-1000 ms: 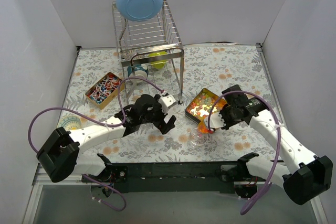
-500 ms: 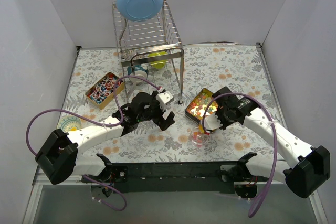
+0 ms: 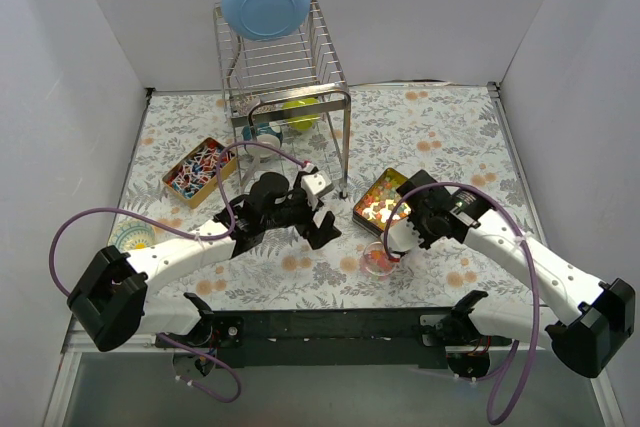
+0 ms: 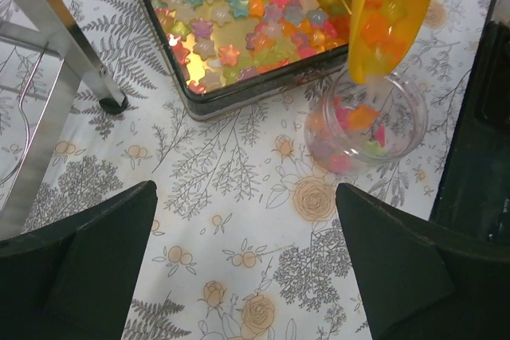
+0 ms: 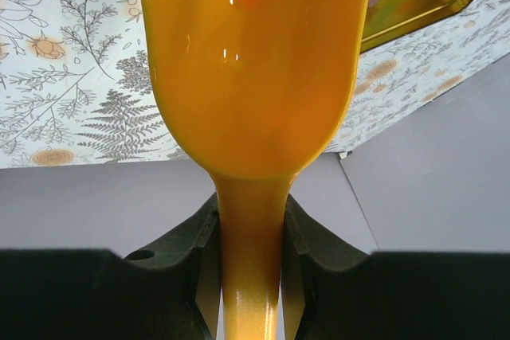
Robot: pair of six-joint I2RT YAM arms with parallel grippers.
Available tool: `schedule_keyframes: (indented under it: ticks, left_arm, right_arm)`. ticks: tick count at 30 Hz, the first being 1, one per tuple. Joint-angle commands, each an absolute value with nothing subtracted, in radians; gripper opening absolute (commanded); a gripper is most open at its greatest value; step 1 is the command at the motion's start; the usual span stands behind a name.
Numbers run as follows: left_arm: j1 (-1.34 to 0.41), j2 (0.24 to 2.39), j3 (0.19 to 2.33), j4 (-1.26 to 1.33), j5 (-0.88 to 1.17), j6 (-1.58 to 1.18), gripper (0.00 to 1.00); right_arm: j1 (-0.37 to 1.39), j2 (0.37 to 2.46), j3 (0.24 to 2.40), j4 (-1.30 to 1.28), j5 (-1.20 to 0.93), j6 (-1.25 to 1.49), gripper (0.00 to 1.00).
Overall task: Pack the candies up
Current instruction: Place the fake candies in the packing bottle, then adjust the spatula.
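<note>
Held over the clear jar [image 4: 415, 116], right claw [image 5: 249, 232] clenches orange scoop [image 5: 251, 77] spilling star candies [image 4: 362, 117] in; left claw [image 4: 245, 224] open.

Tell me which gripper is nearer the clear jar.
Right. The right gripper holds the orange scoop tipped over the clear jar; the left gripper hovers open off to the jar's left, apart from it.

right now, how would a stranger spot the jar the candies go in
From the wire dish rack, come forward-right to the gold tin of star candies. Just in front of it stands the jar: the only round, clear container, under the orange scoop.
</note>
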State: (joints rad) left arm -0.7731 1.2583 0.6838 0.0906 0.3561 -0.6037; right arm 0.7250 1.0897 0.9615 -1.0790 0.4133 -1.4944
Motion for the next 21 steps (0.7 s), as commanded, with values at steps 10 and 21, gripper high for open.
schedule_keyframes:
  ticks: [10, 21]
  left_arm:
    - [-0.770, 1.298, 0.790, 0.129, 0.417, -0.660, 0.96]
    - [-0.769, 1.364, 0.834, 0.172, 0.448, -0.728, 0.84]
  right_arm:
    - [0.770, 1.060, 1.029, -1.085, 0.486, -1.470, 0.01]
    - [0.746, 1.166, 1.114, -1.065, 0.345, -1.187, 0.01]
